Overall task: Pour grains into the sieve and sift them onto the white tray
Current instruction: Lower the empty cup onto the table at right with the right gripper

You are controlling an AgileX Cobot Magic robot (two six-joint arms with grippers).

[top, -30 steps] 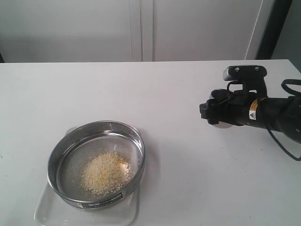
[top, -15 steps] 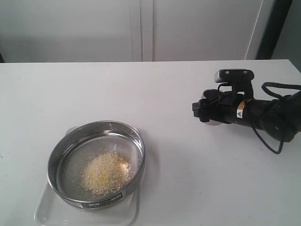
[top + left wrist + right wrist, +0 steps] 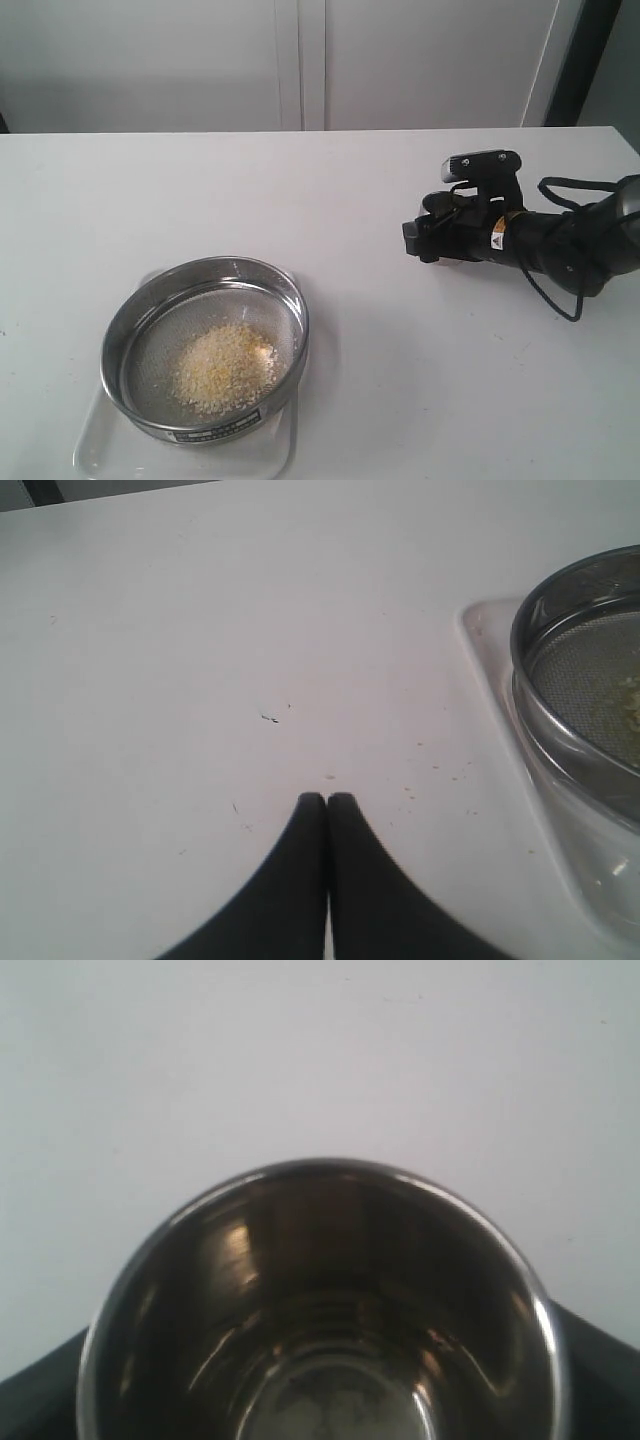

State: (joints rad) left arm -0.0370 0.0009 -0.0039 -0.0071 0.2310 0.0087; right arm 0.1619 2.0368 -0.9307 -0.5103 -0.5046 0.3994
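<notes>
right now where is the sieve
In the exterior view the sieve sits near the bottom left, resting on the white tray, with grains inside.

grains are golden-yellow and whitish, sieve silver with grey mesh, tray white (table white, cup shiny steel-grey).

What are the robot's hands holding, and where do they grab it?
The right gripper holds a small steel cup, gripped on opposite sides of its outer wall. The left gripper is shut on nothing.
</notes>
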